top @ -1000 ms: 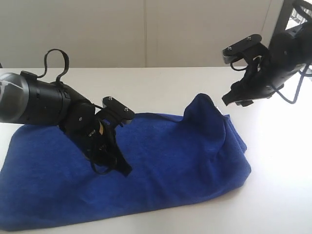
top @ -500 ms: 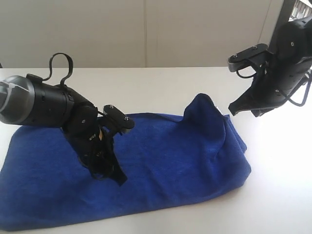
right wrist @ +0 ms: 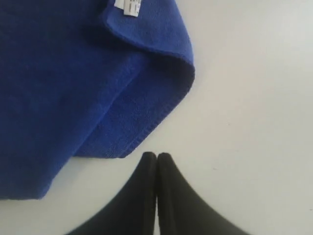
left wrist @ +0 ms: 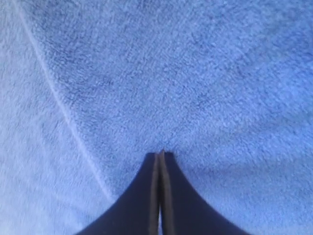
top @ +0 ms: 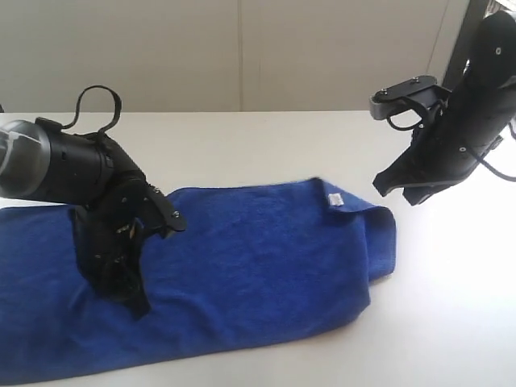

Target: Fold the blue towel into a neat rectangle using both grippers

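The white worktop point(top: 282, 145) carries the blue towel point(top: 258, 274), which lies flat across its near left part with the right end doubled over. The left end effector point(top: 139, 308) points down at the towel's left half, fingers together with cloth pinched between them; it drags the towel left. The right end effector point(top: 379, 188) hangs over bare worktop beside the folded end, fingers together and empty. A white tag point(top: 335, 199) shows there.
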You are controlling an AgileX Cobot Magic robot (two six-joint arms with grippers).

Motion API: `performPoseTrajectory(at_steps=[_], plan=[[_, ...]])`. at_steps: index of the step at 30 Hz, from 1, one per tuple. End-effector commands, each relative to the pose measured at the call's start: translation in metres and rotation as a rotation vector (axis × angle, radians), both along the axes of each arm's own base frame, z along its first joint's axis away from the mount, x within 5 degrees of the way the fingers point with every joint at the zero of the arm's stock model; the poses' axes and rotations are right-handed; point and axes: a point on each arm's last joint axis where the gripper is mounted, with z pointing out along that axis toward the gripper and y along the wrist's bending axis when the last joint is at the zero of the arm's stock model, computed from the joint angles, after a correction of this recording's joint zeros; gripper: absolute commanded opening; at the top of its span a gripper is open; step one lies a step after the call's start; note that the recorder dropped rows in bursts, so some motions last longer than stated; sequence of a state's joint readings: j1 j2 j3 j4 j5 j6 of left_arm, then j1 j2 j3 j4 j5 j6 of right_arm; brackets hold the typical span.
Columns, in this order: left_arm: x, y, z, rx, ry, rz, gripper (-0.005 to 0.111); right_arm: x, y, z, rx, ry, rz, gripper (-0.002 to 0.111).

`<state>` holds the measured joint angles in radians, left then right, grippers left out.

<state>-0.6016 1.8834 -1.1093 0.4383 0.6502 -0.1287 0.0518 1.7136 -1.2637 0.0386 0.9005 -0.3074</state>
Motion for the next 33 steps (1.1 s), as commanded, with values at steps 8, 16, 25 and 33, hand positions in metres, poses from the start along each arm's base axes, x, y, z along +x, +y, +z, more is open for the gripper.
performPoseTrajectory(at_steps=[8, 16, 25, 33], plan=[[0.009, 0.042, 0.010, 0.154, 0.009, 0.059, 0.000, -0.015, 0.010, -0.026, 0.104, 0.023, 0.096, 0.000], [-0.002, 0.035, 0.060, -0.065, -0.095, 0.121, 0.000, -0.019, 0.016, -0.038, 0.163, 0.103, 0.112, 0.041], [-0.019, 0.027, 0.061, -0.211, -0.003, 0.065, 0.000, -0.017, 0.015, -0.075, 0.158, 0.188, 0.095, 0.041], [-0.025, 0.029, 0.040, -0.230, -0.022, 0.049, 0.000, -0.012, 0.016, -0.090, 0.188, 0.207, 0.027, 0.041]])
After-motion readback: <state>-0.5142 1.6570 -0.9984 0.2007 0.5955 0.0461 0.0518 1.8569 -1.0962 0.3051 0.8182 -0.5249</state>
